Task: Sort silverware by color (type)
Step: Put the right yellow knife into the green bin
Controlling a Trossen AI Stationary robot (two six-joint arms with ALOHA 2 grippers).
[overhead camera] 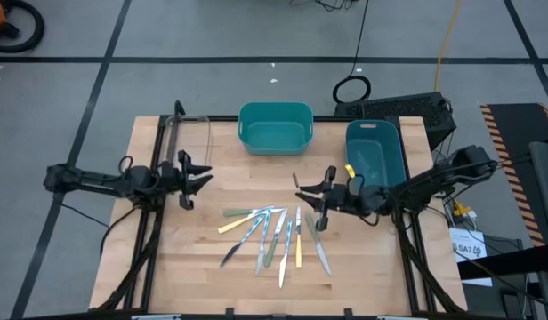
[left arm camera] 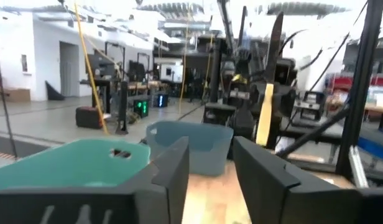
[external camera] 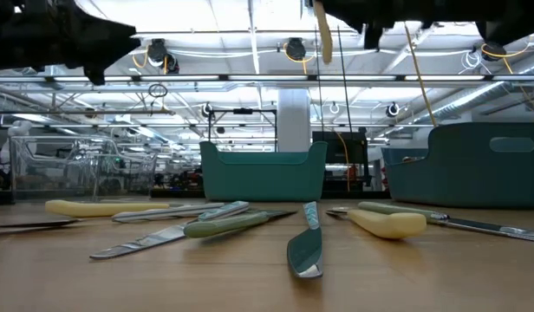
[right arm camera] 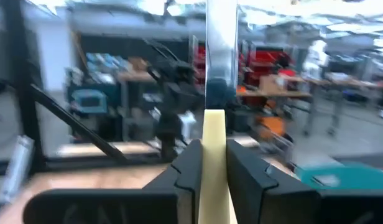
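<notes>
Yellow-handled knife (right arm camera: 214,134) in right end effector (right arm camera: 212,163)

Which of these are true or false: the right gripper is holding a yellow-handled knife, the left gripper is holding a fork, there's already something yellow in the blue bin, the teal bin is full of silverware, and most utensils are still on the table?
1. The right gripper holds a yellow-handled knife. True: its fingers are closed on the handle.
2. The left gripper holds a fork. False: its fingers are apart with nothing between them.
3. Something yellow lies in the blue bin. False: the yellow piece at its near left edge is a tag on the right arm.
4. The teal bin is full of silverware. False: it looks empty from above.
5. Most silverware lies on the table. True.
</notes>
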